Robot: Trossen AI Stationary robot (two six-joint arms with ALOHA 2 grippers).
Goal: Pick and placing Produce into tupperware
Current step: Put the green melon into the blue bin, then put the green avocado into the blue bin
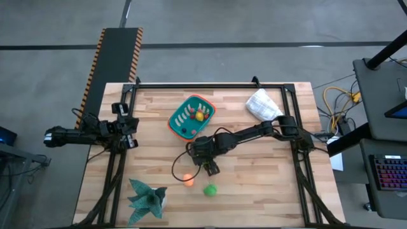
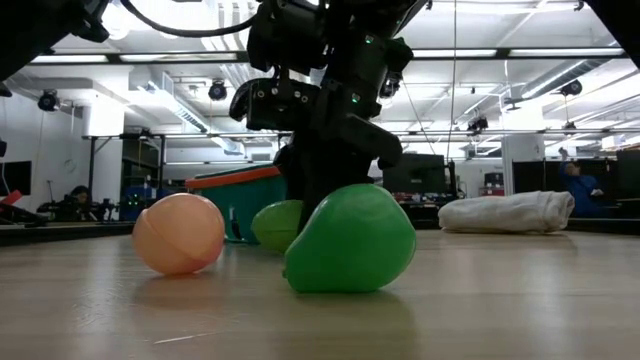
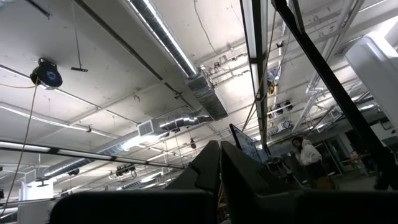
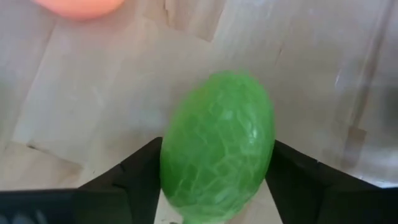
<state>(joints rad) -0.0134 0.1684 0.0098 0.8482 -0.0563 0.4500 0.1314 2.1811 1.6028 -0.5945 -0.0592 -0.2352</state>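
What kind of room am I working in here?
Probably an industrial robotics lab: exposed silver ceiling ducts, long strip lights, and monitors on workbenches behind the wooden slatted table.

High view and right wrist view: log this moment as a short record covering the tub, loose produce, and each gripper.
tub: teal plastic tub with orange rim, several toy fruits inside
loose produce: orange toy ball and green toy fruit on the wooden table
right gripper: down at a second green toy fruit
left gripper: parked at the table's left edge, shut
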